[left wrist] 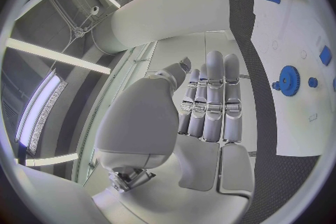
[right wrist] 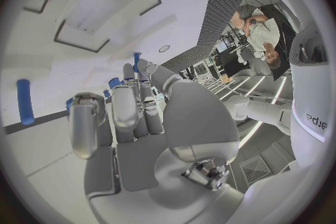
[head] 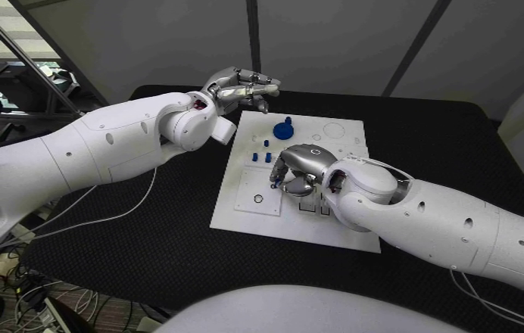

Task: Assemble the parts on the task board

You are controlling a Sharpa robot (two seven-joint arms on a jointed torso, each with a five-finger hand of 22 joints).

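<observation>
Task board (head: pixel 242 210): right hand (head: pixel 297 172) over middle, blue part in grip. Left hand (head: pixel 242 88) at far edge, fingers together, empty. Placing step; next needs release of blue part (head: pixel 283 130).

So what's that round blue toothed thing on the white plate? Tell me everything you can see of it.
The round blue toothed wheel looks like a small plastic gear: a flat disc with teeth all round its rim and a little knob beside its edge. It lies flat on the far part of the white task board, untouched. The left hand is off the board's far left corner; the right hand is over the board nearer the robot. Smaller blue pieces stand between the wheel and that hand.
</observation>
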